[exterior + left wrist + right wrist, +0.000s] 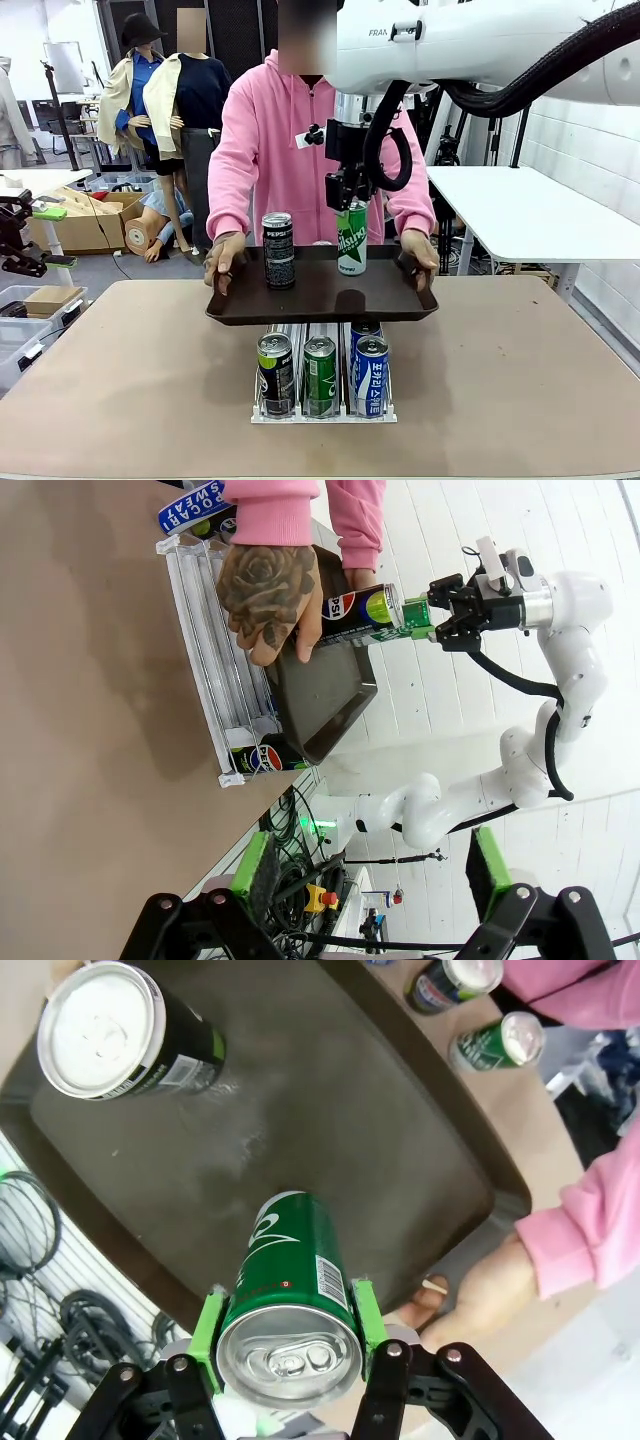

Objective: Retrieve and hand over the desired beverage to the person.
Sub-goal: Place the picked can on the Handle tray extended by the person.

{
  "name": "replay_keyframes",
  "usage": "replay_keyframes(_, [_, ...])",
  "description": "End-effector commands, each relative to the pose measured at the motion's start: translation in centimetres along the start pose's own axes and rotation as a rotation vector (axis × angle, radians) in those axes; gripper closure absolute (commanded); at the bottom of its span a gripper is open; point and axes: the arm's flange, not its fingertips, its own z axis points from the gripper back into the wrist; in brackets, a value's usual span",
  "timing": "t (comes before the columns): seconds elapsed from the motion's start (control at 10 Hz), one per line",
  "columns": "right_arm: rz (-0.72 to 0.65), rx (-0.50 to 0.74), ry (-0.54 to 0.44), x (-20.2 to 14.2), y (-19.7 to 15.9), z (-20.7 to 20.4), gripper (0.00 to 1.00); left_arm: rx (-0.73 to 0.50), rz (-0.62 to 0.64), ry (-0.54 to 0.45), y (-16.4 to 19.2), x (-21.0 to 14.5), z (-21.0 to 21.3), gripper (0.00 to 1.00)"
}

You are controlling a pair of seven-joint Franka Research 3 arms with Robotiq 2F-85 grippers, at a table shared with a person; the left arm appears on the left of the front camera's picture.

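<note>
Pretty much at the finish: right gripper (287,1352) is pinching the green can (351,239) upright on the person's tray (320,297) mid-frame, only letting go is left, while left gripper (365,920) sits spread wide, holding nothing.

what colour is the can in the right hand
Green metal can with white lettering, clearest in the right wrist view.

Right claw (350,200) clamped, arm reaching across from above — left claw (370,920) wide open, fingers apart
</note>
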Motion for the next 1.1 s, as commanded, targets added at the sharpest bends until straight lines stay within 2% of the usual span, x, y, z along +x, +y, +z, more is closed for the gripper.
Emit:
replay_keyframes(0.0, [0.030, -0.009, 0.025, 0.3, -0.3, 0.2, 0.77, 0.002, -0.002, -0.008, -0.2, -0.2, 0.1, 0.00])
replay_keyframes(0.8, [0.045, 0.041, 0.029, 0.2, -0.9, -2.2, 0.77, 0.002, -0.002, -0.008, -0.2, -0.2, 0.1, 0.00])
replay_keyframes(0.9, [0.043, 0.051, 0.030, 0.1, -1.0, -2.4, 0.71, 0.002, -0.002, -0.008, -0.2, -0.2, 0.1, 0.00])
replay_keyframes(1.0, [0.044, 0.052, 0.028, 0.0, -1.1, -2.4, 0.51, 0.002, -0.002, -0.008, -0.2, -0.2, 0.1, 0.00])
